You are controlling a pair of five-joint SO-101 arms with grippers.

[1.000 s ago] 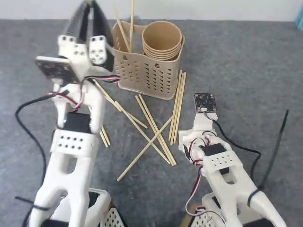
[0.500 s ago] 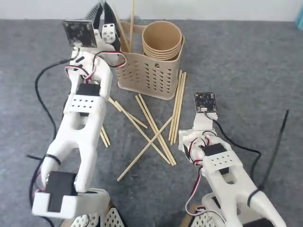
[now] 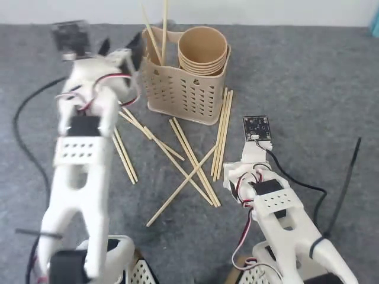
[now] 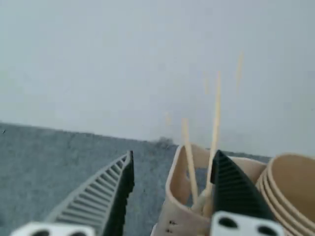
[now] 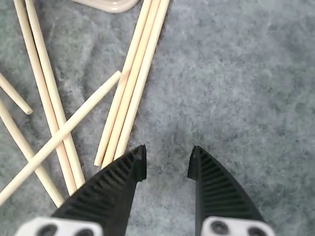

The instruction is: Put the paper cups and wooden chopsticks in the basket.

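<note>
**Open left gripper close to the basket wall: risk of a knock**

My left gripper point(image 4: 174, 156) is spread wide and holds nothing, just beside the rim of the basket point(image 3: 177, 97); if I swing it carelessly, one jaw may hit the wall and tip the basket, or push out the standing chopsticks point(image 3: 164, 23); my right gripper point(image 5: 167, 148) is also parted and empty, low over the grey mat point(image 3: 308, 89) near the loose chopsticks point(image 3: 189, 160), which I judge may roll away; the basket holds stacked paper cups point(image 3: 202, 50) and a few chopsticks.
</note>
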